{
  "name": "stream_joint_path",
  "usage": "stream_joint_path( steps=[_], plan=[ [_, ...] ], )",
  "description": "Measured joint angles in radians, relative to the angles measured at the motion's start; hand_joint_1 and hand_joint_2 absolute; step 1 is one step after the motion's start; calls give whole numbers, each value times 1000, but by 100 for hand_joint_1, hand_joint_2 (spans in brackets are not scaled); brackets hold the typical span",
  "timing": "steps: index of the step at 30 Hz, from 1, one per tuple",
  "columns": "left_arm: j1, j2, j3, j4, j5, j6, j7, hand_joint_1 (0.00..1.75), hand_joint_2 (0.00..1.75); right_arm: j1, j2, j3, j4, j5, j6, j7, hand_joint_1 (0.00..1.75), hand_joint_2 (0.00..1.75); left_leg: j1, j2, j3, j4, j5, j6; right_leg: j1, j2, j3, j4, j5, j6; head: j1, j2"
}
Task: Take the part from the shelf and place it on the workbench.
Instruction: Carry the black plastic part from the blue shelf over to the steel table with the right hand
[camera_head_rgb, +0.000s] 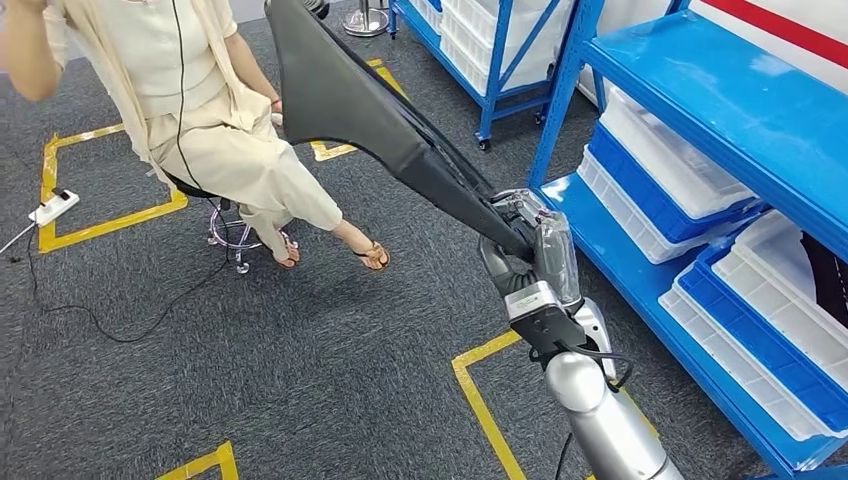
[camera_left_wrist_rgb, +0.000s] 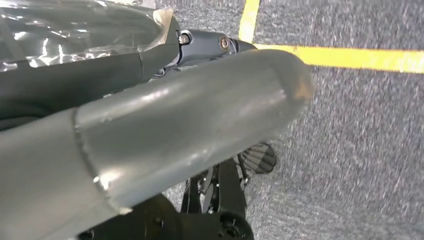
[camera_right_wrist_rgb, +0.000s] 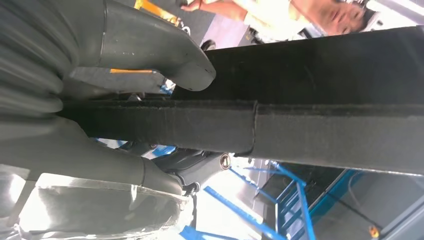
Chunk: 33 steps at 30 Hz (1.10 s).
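— Where's the part (camera_head_rgb: 370, 110) right now?

— Held up in the air over the grey carpet (camera_head_rgb: 300, 360), in the right hand (camera_head_rgb: 530, 250). It's a long black piece, narrow at the hand and flaring wide toward its far end, which reaches up near the seated person (camera_head_rgb: 200, 100) on the stool (camera_head_rgb: 235, 235).

— How is the hand on it?

— Clamped on the narrow end. From the right wrist, the thick grey thumb (camera_right_wrist_rgb: 155, 47) lies across one side of the black bar and a finger (camera_right_wrist_rgb: 100, 162) presses the other, so the part runs straight out from the palm.

— And the shelf?

— The blue shelf (camera_head_rgb: 720, 90) stands just beside the arm, on its right, stacked with white and blue bins (camera_head_rgb: 680, 180).

— The left hand?

— The left wrist view shows its grey thumb (camera_left_wrist_rgb: 200, 120) over carpet and a yellow floor line (camera_left_wrist_rgb: 350, 57). Whether the fingers are spread or closed, I cannot tell.
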Motion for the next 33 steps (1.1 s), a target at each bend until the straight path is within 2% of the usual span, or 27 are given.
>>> stream_joint_path(
  steps=[2, 4, 5, 6, 7, 8, 9, 10, 11, 12, 14, 15, 16, 17, 19, 20, 21, 22, 23, 25, 26, 27, 29, 30, 31, 32, 33],
  plan=[
    [-2, 0, 2, 0, 6, 0, -4, 0, 0, -10, 2, 0, 3, 0, 0, 0, 175, 175, 5, -16, 9, -14, 9, 14, -1, 38, -28, 65, -35, -2, 2, 0],
    [-5, 1, 5, 0, 10, 1, -7, 0, 0, -17, 2, 0, 8, 0, 0, 0, 175, 175, 7, -33, 11, -17, 12, 20, -6, 76, -93, 198, -90, -10, 3, 0],
    [-5, 1, 6, 0, 11, 1, -8, 0, 0, -17, 3, 0, 12, 0, 0, 0, 175, 175, 7, -45, 11, -17, 12, 21, -8, 82, -125, 258, -108, -10, 4, 0],
    [-5, 1, 7, 0, 12, 1, -8, 0, 0, -18, 3, 1, 15, 0, 0, 1, 175, 175, 7, -57, 11, -16, 12, 21, -9, 84, -143, 285, -110, -4, 4, 0],
    [-4, 1, 8, 0, 14, 1, -9, 0, 0, -19, 3, 1, 19, 0, 1, 1, 175, 175, 7, -70, 11, -15, 12, 20, -11, 85, -143, 277, -98, 5, 4, 0],
    [-4, -1, 9, 0, 15, 1, -10, 0, 0, -22, 3, 2, 22, 0, 2, 1, 175, 175, 8, -83, 11, -13, 11, 19, -14, 88, -121, 224, -69, 16, 4, 0],
    [-4, -2, 10, 0, 17, 1, -11, 0, 0, -28, 3, 3, 25, 0, 4, 1, 175, 175, 9, -95, 11, -9, 9, 16, -19, 98, -88, 148, -35, 27, 4, 0],
    [-4, -3, 11, 0, 18, 0, -13, 0, 0, -35, 5, 5, 29, 0, 7, 0, 175, 175, 8, -105, 8, -3, 6, 11, -22, 110, -58, 82, -9, 32, 4, 0],
    [-4, -4, 12, 0, 19, 0, -14, 0, 0, -45, 7, 7, 33, 0, 10, 0, 175, 175, 7, -113, 4, 3, 4, 5, -24, 117, -36, 34, 9, 31, 4, 0],
    [-3, -4, 13, 0, 20, 0, -15, 0, 0, -54, 10, 9, 38, 0, 13, 0, 175, 175, 6, -119, 0, 7, 3, -1, -23, 122, -27, 15, 17, 25, 4, 0],
    [-1, -5, 16, 0, 22, 0, -16, 0, 0, -75, 16, 14, 48, -1, 18, 1, 175, 175, 9, -127, -7, 7, 6, -12, -19, 111, -28, 13, 21, 8, 3, 0],
    [1, -6, 18, 0, 24, 0, -17, 0, 0, -86, 20, 17, 54, -1, 19, 1, 175, 175, 11, -122, -10, 9, 4, -17, -20, 106, -28, 12, 24, 1, 3, 0],
    [1, -6, 21, 0, 27, 1, -19, 0, 0, -96, 23, 19, 59, -2, 21, 0, 175, 175, 13, -105, -18, 26, -7, -23, -21, 99, -28, 10, 26, -6, 2, 0],
    [0, -7, 24, 0, 29, 2, -20, 0, 0, -106, 27, 22, 64, -4, 22, 0, 175, 175, 15, -82, -35, 62, -29, -27, -22, 92, -27, 8, 28, -13, 1, 0],
    [-3, -8, 30, 0, 34, 4, -25, 0, 0, -120, 33, 24, 76, -7, 26, 0, 175, 175, 18, -36, -97, 187, -90, -36, -17, 75, -26, 8, 26, -22, -1, 0],
    [-3, -9, 33, 0, 37, 4, -27, 0, 0, -126, 35, 26, 83, -8, 28, -1, 175, 175, 19, -28, -129, 250, -114, -39, -14, 65, -26, 8, 24, -24, -1, 0],
    [-3, -9, 36, 0, 40, 5, -29, 0, 0, -131, 37, 28, 91, -9, 31, -1, 175, 175, 20, -24, -151, 288, -122, -40, -12, 55, -26, 8, 23, -26, -1, 0],
    [-3, -10, 39, 0, 43, 5, -31, 0, 0, -136, 41, 32, 98, -9, 33, -1, 175, 175, 20, -23, -153, 287, -111, -39, -9, 45, -25, 8, 22, -27, -1, 0],
    [-3, -10, 42, 0, 46, 5, -33, 0, 0, -141, 44, 35, 103, -10, 34, -1, 175, 175, 19, -19, -133, 245, -83, -35, -7, 36, -23, 8, 20, -28, -1, 0],
    [-4, -10, 46, 0, 49, 5, -34, 0, 0, -154, 51, 40, 110, -10, 35, -2, 175, 175, 12, 8, -60, 106, -21, -23, -2, 21, -18, 8, 16, -29, -1, 0],
    [-5, -10, 47, 0, 48, 5, -35, 0, 0, -159, 53, 41, 113, -10, 35, -2, 175, 175, 7, 22, -32, 52, -4, -17, 1, 14, -16, 8, 14, -27, 0, 0],
    [-6, -10, 49, 0, 48, 5, -35, 0, 0, -164, 54, 42, 115, -10, 35, -2, 175, 175, 1, 30, -18, 23, 0, -13, 3, 7, -15, 8, 12, -24, 0, 0],
    [-6, -10, 53, 0, 49, 5, -36, 0, 0, -171, 58, 44, 121, -11, 36, -2, 175, 175, -6, 20, -17, 13, -1, -6, 5, -8, -13, 5, 9, -17, 0, 0],
    [-5, -11, 55, 0, 49, 5, -36, 0, 0, -174, 60, 46, 124, -11, 37, -3, 175, 175, -4, 10, -13, 7, 3, -1, 4, -6, -14, 7, 6, -13, 0, 0],
    [-5, -12, 57, 0, 49, 6, -35, 0, 0, -178, 61, 47, 127, -12, 38, -3, 175, 175, -1, 1, -9, -1, 7, 5, 4, 7, -19, 21, -3, -11, 0, 0],
    [-6, -13, 57, 0, 49, 7, -34, 0, 0, -182, 62, 48, 130, -12, 39, -4, 175, 175, 3, -7, -3, -8, 12, 11, 3, 28, -31, 51, -19, -12, 1, 0],
    [-7, -15, 58, 0, 49, 8, -33, 0, 0, -185, 63, 50, 133, -12, 39, -4, 175, 175, 6, -17, 1, -14, 16, 16, 1, 53, -56, 104, -44, -14, 2, 0]
  ],
)
